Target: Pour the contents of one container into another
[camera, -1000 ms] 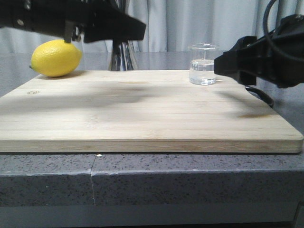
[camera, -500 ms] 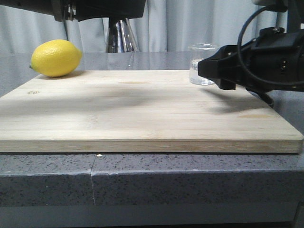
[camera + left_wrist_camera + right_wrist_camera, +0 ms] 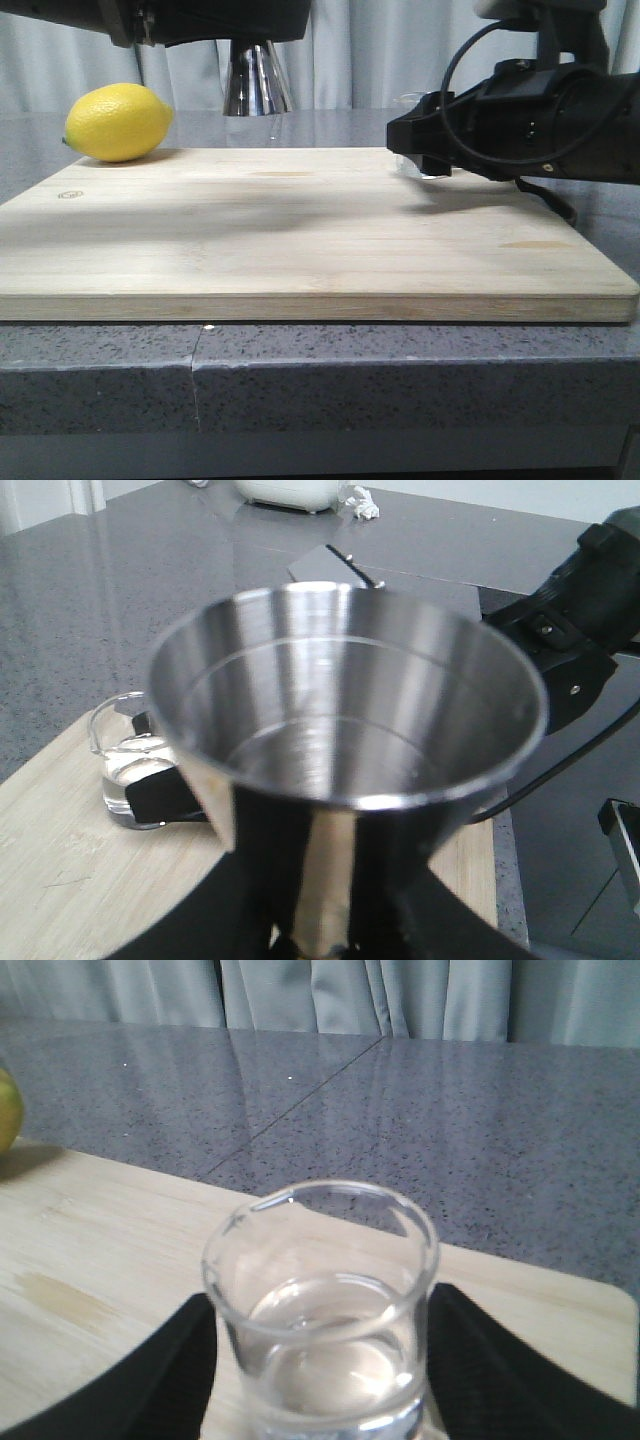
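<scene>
beaker (image 3: 325, 1310): on board (image 3: 300, 230), between right gripper (image 3: 320, 1380) fingers, part full | jigger (image 3: 345, 740): gripped by left gripper (image 3: 250, 30), off the board, empty | progress: pour not begun; beaker's lift and tilt remain | lemon (image 3: 117, 122): beside left gripper

Jigger (image 3: 345, 720): polished steel, mirror-bright, with faint brushed rings seen inside the cone.
Beaker (image 3: 322, 1310): clear, smooth glass, holding colourless liquid.
Cutting board (image 3: 300, 240): pale wood, matt, fine straight grain, joined in strips.
Countertop (image 3: 300, 380): grey speckled stone-like surface, slightly glossy.
Lemon (image 3: 117, 122): yellow, dimpled, waxy skin.
Curtain (image 3: 300, 995): light pleated cloth.
Grippers: matt black casing.
</scene>
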You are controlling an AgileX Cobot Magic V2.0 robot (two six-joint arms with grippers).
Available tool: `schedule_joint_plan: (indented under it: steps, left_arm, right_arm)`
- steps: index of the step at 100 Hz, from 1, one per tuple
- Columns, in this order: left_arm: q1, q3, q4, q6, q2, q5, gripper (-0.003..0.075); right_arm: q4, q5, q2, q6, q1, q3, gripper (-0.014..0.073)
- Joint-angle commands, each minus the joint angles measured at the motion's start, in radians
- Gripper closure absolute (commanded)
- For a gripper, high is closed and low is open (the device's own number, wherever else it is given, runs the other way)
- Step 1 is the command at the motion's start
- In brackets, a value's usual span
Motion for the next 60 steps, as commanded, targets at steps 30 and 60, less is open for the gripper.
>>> schedule_joint_plan:
  steps: [30,60]
  left_arm:
    - [-0.008,-0.03,-0.035,-0.024,-0.045,0.064,0.074]
    - [-0.008,-0.03,-0.035,-0.024,-0.045,0.064,0.074]
  right_arm:
    - [-0.007,-0.071,0.014,-0.003,0.001,-0.082,0.0192]
    - [-0.008,-0.071,0.014,-0.003,0.001,-0.082,0.0312]
